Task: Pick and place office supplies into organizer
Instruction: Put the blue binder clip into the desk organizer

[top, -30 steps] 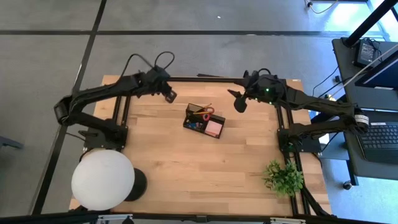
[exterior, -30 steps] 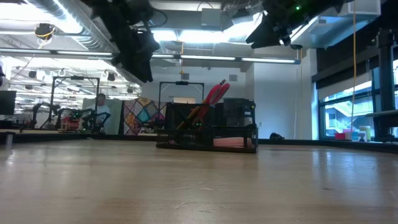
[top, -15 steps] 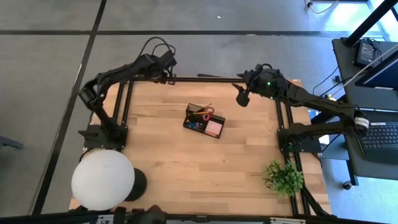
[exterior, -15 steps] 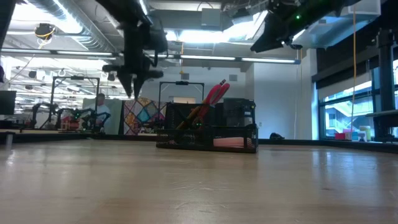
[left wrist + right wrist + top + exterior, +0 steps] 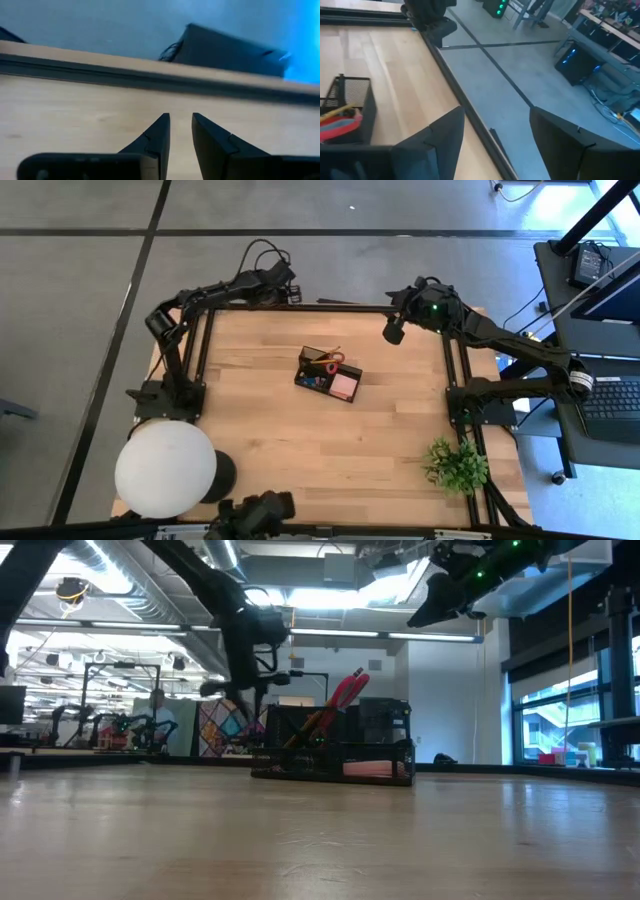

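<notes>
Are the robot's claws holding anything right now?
No. The left gripper has only a narrow empty gap between its fingers, and the right gripper is open and empty. The supplies sit in the organizer.

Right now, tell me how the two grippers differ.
The left gripper has its fingers close together with only a narrow gap; the right gripper stands about half open. The left gripper hangs at the table's far left edge, the right gripper near the far right corner. Both are empty and away from the organizer.
</notes>
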